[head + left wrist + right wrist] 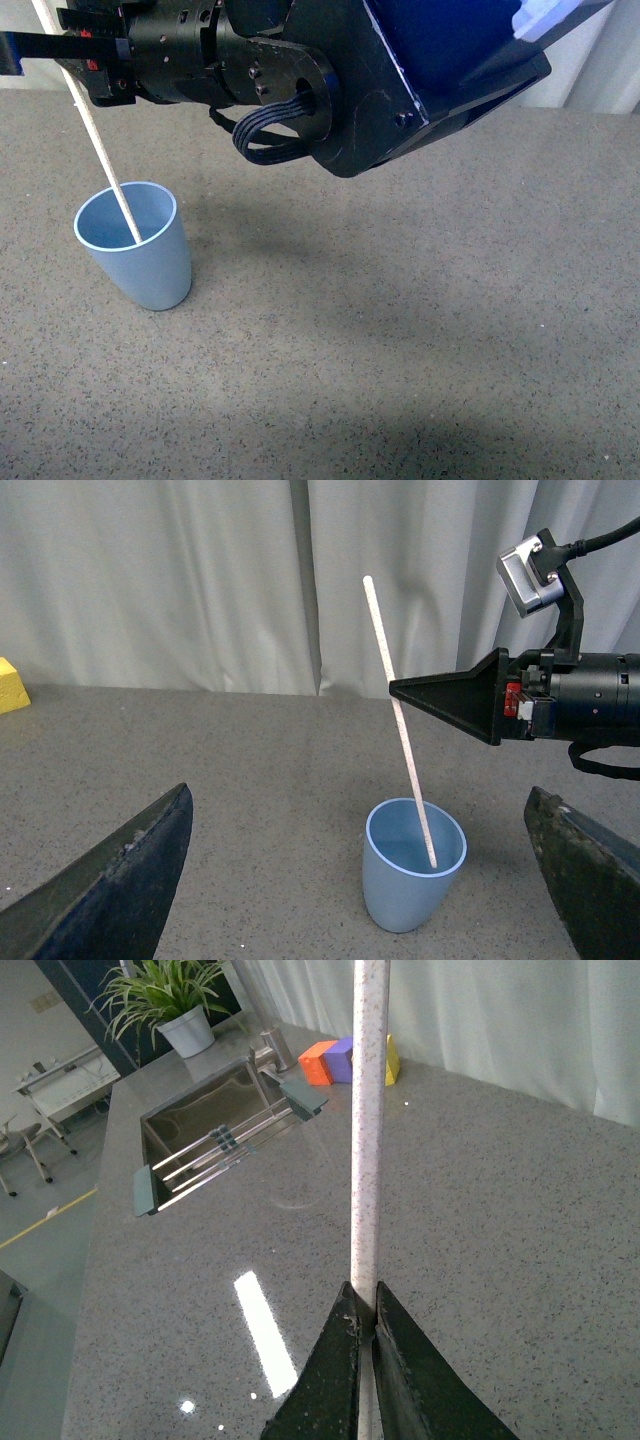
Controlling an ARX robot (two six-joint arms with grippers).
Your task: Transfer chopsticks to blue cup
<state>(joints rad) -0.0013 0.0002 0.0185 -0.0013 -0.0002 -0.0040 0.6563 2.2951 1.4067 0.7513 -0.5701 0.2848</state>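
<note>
Right gripper (365,1305), black and wedge-fingered, nearest the lens in its own wrist view: jaws pressed shut on the long, thin, pale cream chopstick (368,1110), no gap visible on either side of the shaft. The hold falls somewhat above the middle of the stick, so a shorter stretch rises above the gripper and a longer one runs below.

The chopstick is tilted, its upper end leaning toward the robot's left. Its lower end sits inside the mouth of the smooth light-blue plastic cup (140,262), close to the inner wall; whether the tip touches wall or base cannot be told. The cup stands upright on the grey speckled stone worktop (420,340).

Further out, the left gripper (358,795) is spread wide and holds nothing, its dark fingers (120,880) framing the cup from well apart. A pale grey curtain (200,580) closes the background.

Step in hand, as judged: insertion, close to completion. The next move calls for the right gripper to ease the stick lower and nearer upright, then part its jaws. The stick is far longer than the cup is tall, so a tilted release could tip the light cup.
</note>
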